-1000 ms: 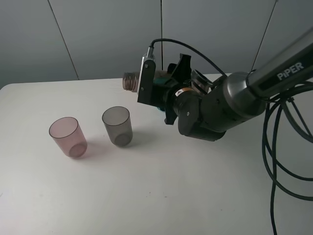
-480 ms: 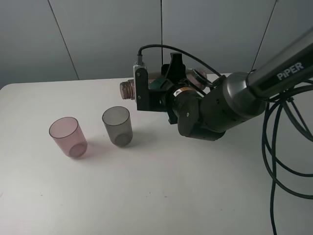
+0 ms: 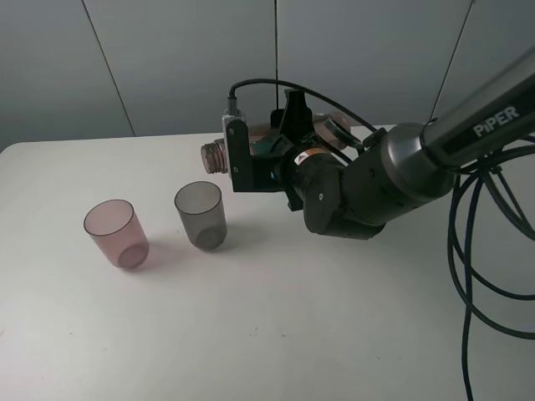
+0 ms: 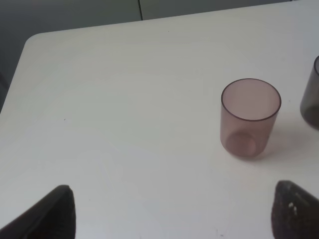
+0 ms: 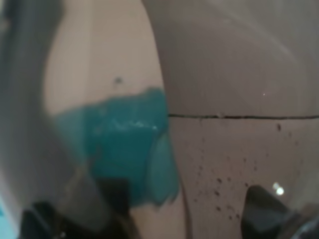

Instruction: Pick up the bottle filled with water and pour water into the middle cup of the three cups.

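The smoky grey-brown bottle (image 3: 215,156) lies almost level in the air, with my right gripper (image 3: 280,135) shut around its body. Its open threaded neck points left, above and just behind the grey middle cup (image 3: 201,215). That cup stands upright on the table, with the pink cup (image 3: 116,232) to its left. In the right wrist view the bottle's wall (image 5: 234,99) fills the picture, and a teal cup (image 5: 119,144) shows blurred through it. My left gripper (image 4: 174,214) stands open over bare table, short of the pink cup (image 4: 250,118); the grey cup (image 4: 311,94) is cut by the frame edge.
The white table (image 3: 276,317) runs to a grey wall at the back. Black cables (image 3: 476,276) hang at the right beside the right arm. The arm's bulk hides the table behind it.
The right wrist has rolled and the bottle's neck has moved left and slightly lower, nearer over the grey cup. The cups have stayed put.
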Available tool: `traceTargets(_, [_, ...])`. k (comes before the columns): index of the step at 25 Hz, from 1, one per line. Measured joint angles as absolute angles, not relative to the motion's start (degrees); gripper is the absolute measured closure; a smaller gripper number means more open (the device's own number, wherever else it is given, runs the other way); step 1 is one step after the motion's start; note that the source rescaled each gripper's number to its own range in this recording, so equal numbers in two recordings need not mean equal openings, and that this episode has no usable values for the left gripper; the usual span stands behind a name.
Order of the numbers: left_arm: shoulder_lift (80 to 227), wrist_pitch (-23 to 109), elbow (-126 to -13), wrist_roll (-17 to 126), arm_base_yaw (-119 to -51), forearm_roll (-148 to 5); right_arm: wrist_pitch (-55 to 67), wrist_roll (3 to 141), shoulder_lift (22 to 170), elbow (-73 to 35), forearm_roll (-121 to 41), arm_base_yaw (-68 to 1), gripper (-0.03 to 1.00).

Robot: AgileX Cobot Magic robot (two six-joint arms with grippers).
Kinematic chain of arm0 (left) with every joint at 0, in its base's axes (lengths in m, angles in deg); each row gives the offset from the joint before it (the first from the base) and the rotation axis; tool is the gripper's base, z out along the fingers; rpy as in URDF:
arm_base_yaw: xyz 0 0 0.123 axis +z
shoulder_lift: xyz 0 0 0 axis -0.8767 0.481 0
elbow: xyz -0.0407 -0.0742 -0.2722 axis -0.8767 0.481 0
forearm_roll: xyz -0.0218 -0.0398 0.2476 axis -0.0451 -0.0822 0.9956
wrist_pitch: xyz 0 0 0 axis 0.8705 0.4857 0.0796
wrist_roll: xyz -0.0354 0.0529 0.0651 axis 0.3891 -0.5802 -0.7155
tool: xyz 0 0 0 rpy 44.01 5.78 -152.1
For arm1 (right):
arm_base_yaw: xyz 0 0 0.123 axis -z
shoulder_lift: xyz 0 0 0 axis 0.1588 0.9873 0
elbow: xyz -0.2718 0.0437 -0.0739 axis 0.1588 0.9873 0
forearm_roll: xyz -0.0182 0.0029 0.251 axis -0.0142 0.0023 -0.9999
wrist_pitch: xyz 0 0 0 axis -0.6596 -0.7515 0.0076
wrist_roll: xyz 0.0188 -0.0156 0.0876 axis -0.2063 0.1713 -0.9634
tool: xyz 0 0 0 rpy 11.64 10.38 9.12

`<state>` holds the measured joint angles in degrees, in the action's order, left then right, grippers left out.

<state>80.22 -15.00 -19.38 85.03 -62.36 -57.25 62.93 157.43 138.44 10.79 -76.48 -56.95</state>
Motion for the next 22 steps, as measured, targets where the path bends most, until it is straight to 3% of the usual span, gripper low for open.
traceTargets(22, [80.2, -15.0, -19.4, 85.0, -62.4, -57.2, 62.9, 162.6, 138.4, 9.0, -75.9, -57.0, 0.97])
